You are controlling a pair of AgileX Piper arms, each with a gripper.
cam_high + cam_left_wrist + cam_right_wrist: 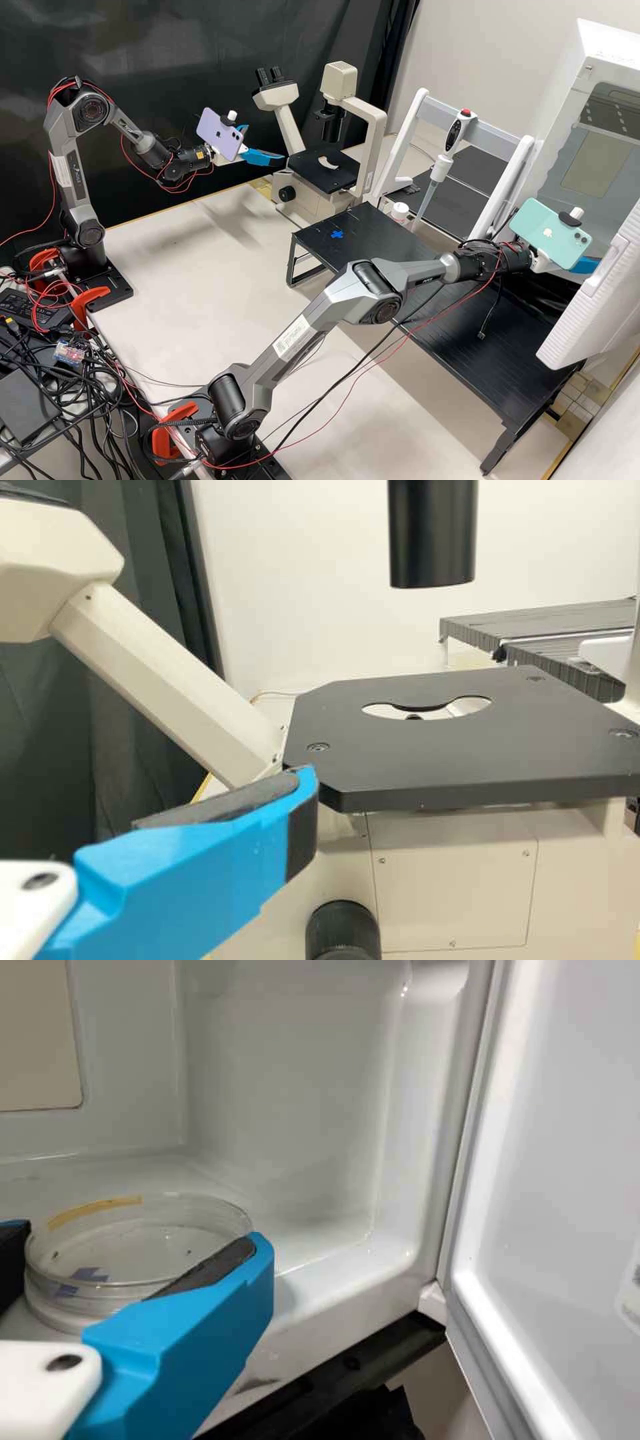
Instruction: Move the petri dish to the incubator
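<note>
At the mouth of the white incubator [603, 63], its door open, stands my right gripper [585, 265]. In the right wrist view the right gripper [142, 1238] is shut on the clear round petri dish [135, 1245], one finger at each side of its rim. The dish is level, with the incubator's inner wall [290, 1110] behind it; whether it touches the floor, I cannot tell. Beside the microscope my left gripper [267, 144] is open and holds nothing. In the left wrist view the left gripper [158, 778] has one finger in front of the microscope stage [430, 760].
The incubator door [593, 293] hangs by the right gripper; its inner face [570, 1150] flanks the opening. A black raised platform [427, 287] lies under the right forearm. A pipette [440, 167] on a stand and a small white-capped bottle [399, 212] stand behind.
</note>
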